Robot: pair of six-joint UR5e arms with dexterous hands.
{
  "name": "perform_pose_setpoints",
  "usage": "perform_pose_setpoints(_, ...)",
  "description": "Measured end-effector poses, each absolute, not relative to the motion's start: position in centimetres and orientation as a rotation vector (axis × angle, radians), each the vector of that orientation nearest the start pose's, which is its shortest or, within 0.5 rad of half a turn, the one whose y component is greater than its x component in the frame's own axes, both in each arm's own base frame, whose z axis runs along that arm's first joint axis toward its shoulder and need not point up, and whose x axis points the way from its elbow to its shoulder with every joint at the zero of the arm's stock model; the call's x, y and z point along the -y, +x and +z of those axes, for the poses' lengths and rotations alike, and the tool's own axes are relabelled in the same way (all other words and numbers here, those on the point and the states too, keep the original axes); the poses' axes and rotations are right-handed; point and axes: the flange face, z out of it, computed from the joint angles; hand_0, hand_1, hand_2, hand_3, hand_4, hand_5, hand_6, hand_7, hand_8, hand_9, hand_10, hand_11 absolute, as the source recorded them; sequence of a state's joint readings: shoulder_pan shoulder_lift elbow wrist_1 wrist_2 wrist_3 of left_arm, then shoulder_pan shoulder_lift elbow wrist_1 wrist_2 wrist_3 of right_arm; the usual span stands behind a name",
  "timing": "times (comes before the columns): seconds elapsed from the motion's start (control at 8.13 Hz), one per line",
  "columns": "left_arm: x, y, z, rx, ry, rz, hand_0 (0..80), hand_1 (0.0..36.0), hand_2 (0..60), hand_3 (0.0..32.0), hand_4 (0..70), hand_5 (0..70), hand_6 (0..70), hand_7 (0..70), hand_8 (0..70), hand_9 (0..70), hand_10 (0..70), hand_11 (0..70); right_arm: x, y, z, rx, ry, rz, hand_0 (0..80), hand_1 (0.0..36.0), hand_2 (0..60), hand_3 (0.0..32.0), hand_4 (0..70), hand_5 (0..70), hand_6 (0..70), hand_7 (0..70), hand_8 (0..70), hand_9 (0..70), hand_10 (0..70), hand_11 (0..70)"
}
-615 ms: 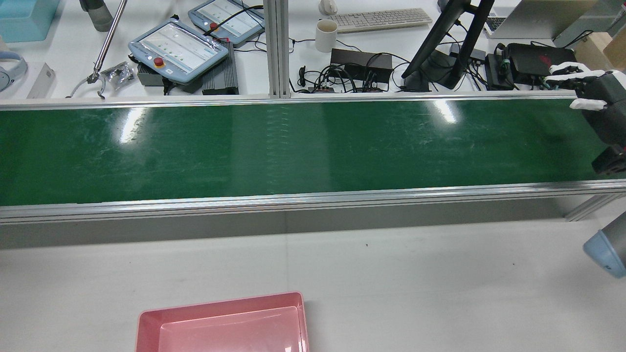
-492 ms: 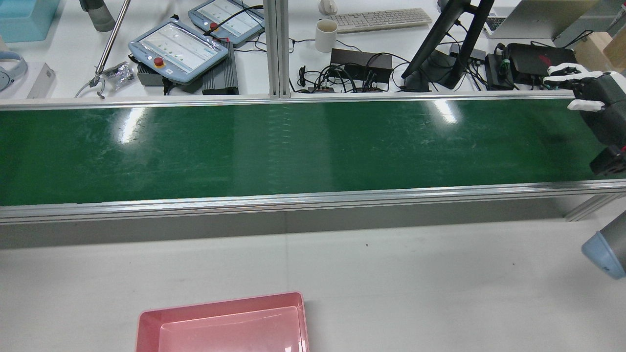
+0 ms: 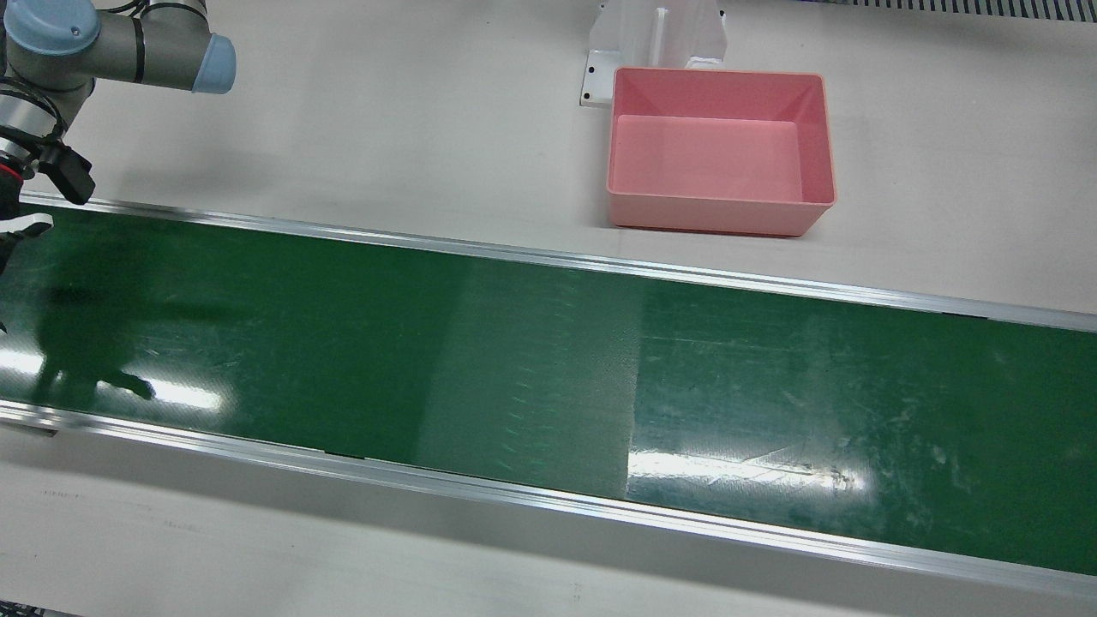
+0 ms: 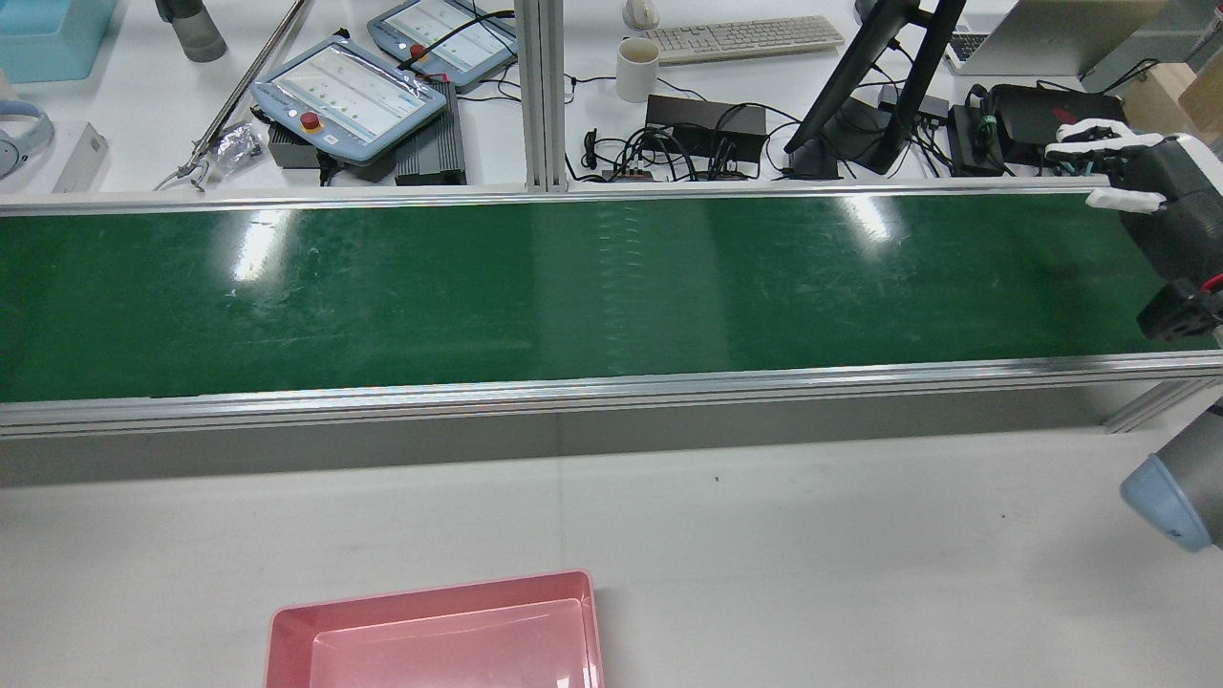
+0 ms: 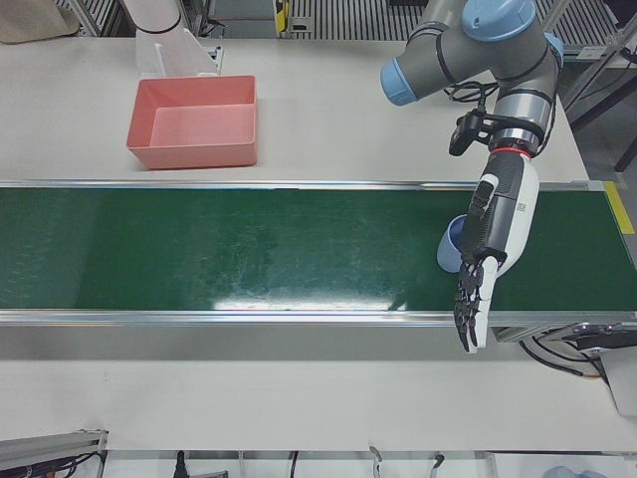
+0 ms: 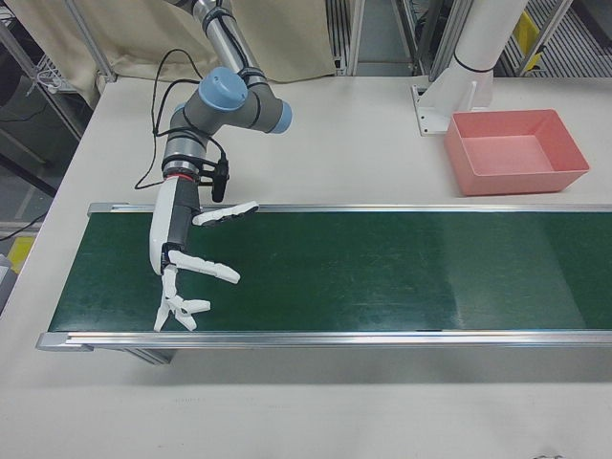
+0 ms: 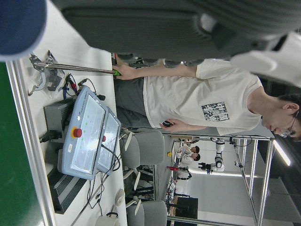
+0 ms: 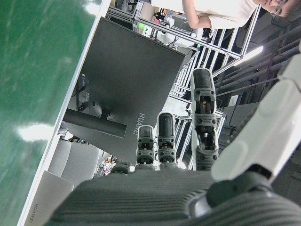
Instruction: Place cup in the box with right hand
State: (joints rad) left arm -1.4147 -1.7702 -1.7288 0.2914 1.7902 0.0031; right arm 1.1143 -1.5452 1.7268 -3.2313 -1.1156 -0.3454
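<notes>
— Sitting at the belt's left end, just beside the left robot hand: why is the cup there?
— That hand is spread and empty. The belt likely carries it past the box towards the right robot hand, which is also spread, holding nothing.

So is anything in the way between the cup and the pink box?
Nothing visible. The blue cup sits on the green belt beside the left hand, and the pink box stands on the table beyond the belt's rail. Only bare belt and table lie between.
</notes>
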Motion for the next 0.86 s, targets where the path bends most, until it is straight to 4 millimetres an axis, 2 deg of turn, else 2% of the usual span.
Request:
perform_pose_setpoints(0.25,56.6,-2.4,53.5,-2.081,-0.377,-1.945,0.0,0.0,0.0,0.0,0.0,0.0,0.0,0.0,0.0,0.0,0.0,0.0,51.8,-5.7,57.8,-2.415,-0.373,-2.297,41.7,2.9,11.4,0.0,53.8,0.9,10.1,47.1,9.7,18.8,0.3,0.1)
perform_pose_setpoints(0.37,56.6,-2.4,53.5,-2.081,-0.377,-1.945,0.0,0.0,0.0,0.0,0.0,0.0,0.0,0.0,0.0,0.0,0.0,0.0,52.0,-6.0,57.1,-2.405,-0.372,-2.316,42.3,1.2,5.2,0.0,50.1,1.3,9.8,44.7,10.2,18.6,1.4,1.8)
perform_pose_setpoints(0.49,56.6,-2.4,53.5,-2.08,-0.378,-1.945,0.0,0.0,0.0,0.0,0.0,0.0,0.0,0.0,0.0,0.0,0.0,0.0,52.4,-6.5,57.0,-2.401,-0.372,-2.329,43.0,0.0,1.2,0.0,53.2,1.3,10.1,46.0,10.5,19.2,2.2,2.9)
perform_pose_setpoints(0.86,56.6,-2.4,53.5,-2.081,-0.377,-1.945,0.0,0.0,0.0,0.0,0.0,0.0,0.0,0.0,0.0,0.0,0.0,0.0,54.7,-8.8,55.8,-2.416,-0.359,-2.321,43.5,0.0,0.8,0.0,54.9,1.2,10.1,47.1,10.4,19.4,1.7,2.2)
